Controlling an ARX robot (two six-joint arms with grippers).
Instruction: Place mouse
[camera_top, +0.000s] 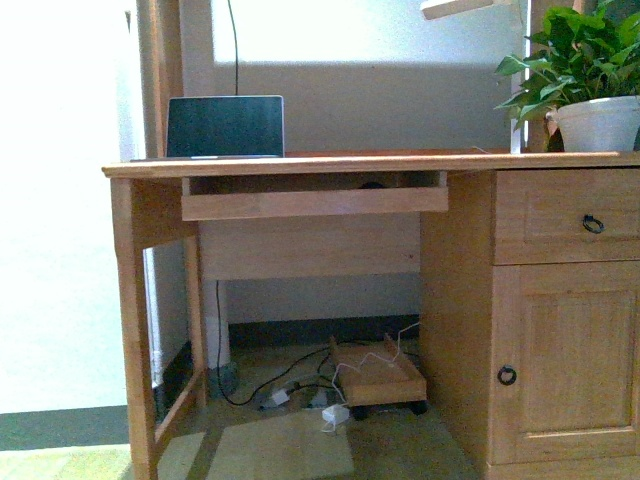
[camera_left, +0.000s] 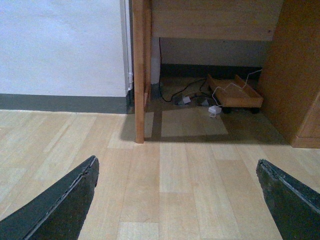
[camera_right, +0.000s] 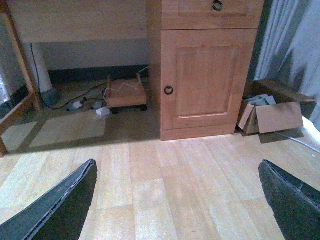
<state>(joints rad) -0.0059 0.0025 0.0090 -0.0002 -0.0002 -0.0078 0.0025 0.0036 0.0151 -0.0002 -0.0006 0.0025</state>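
A small dark domed shape (camera_top: 372, 184), which looks like the mouse, shows in the gap between the desk top (camera_top: 370, 163) and the pull-out keyboard tray (camera_top: 314, 202); most of it is hidden by the tray's front board. My left gripper (camera_left: 176, 162) is open over bare wood floor, facing the desk's left leg (camera_left: 139, 75). My right gripper (camera_right: 176, 162) is open too, over the floor in front of the cabinet door (camera_right: 205, 80). Nothing is between either pair of fingers. Neither arm shows in the front view.
A laptop (camera_top: 225, 127) stands open at the desk's back left and a potted plant (camera_top: 590, 90) at its right. Under the desk lie a wheeled wooden stand (camera_top: 378, 378) and cables with adapters (camera_top: 335, 412). A cardboard box (camera_right: 272, 114) sits right of the cabinet.
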